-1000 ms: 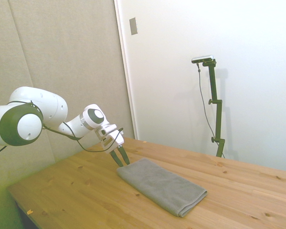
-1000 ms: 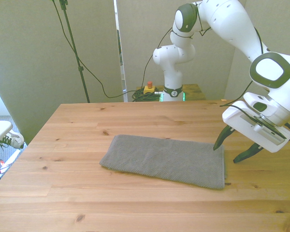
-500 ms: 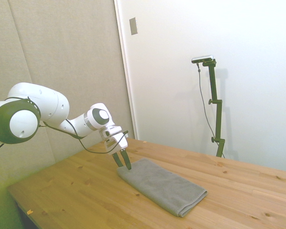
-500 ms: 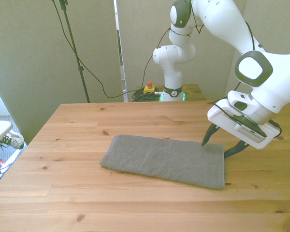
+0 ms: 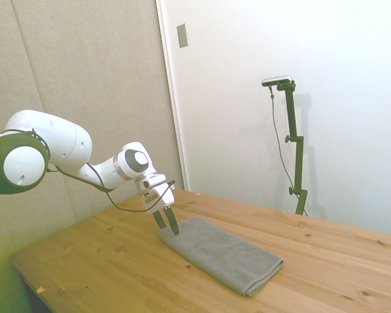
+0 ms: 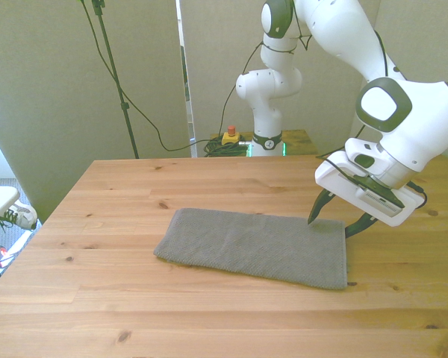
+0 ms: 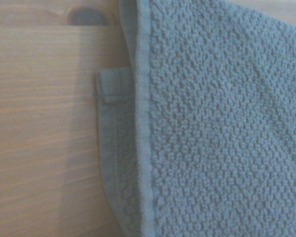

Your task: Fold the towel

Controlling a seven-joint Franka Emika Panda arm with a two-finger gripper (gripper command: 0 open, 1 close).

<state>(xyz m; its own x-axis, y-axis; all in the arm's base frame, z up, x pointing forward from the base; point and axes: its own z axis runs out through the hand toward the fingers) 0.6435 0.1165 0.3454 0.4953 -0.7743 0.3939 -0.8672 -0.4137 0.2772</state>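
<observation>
- Since the earlier frames the tool has come in from beyond the towel's end and now stands over that end, while the towel has not shifted.
- That mid-grey terry towel, a folded rectangle with thick rounded edges, lies flat near the middle of the bench, its long side running slantwise from the front view's left toward the front view's right.
- In the wrist view the towel shows its looped pile close up; a lower layer with a hemmed corner sticks out past the top layer's stitched edge onto bare wood.
- The white two-finger tool on the white arm is open, its dark fingers spread apart and pointing down.
- One fingertip is at the towel's surface near its far corner on the front view's right; the other is just past the towel's short edge. Whether either touches I cannot tell.
- In the side view the tool stands at the towel's end nearest the arm.
- The pale pine-wood bench carries the towel, with knots showing in its planks.
</observation>
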